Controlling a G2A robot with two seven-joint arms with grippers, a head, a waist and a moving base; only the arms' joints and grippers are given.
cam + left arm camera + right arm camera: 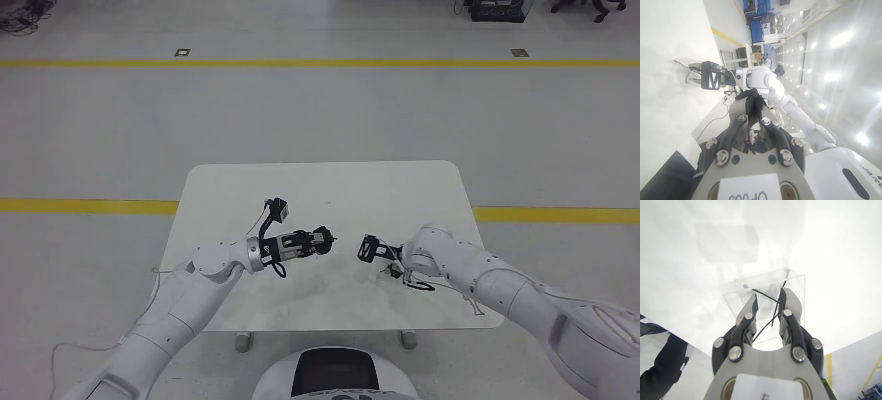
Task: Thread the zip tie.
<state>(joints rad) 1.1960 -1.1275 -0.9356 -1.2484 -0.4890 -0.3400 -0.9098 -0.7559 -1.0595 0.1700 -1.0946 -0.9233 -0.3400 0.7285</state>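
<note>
- From above, the white table [300,185] has both arms over its near half. The left gripper [326,240] lies level and the right gripper [367,248] points down over the middle of the table, near one another but apart.
- In the left wrist view, the left gripper [751,93] has its fingers [738,109] clenched together at the tips. Something black is bunched between them, and I cannot tell what it is.
- Farther off in that same view, the right gripper [694,73] points down at the table with its fingers spread. Two black zip ties [682,64] stick out past its fingertips. Their long axes run away from the gripper and splay apart, and each ends in a small head at the far end.
- In the right wrist view, the right gripper [768,292] is released, with a plain gap between its pads [780,303]. A clear box [804,298] stands on the white surface just beyond the fingers. I cannot tell whether the ties rest inside it.
- One zip tie [785,282] runs lengthwise along the pad of one finger. Its head points away from the wrist, past the fingertip, and its tail comes back into the gap. I cannot tell whether it touches the pad.
- The second zip tie [761,294] lies slantwise across the gap, with its head out beyond the other fingertip. It crosses the first between the fingers.
</note>
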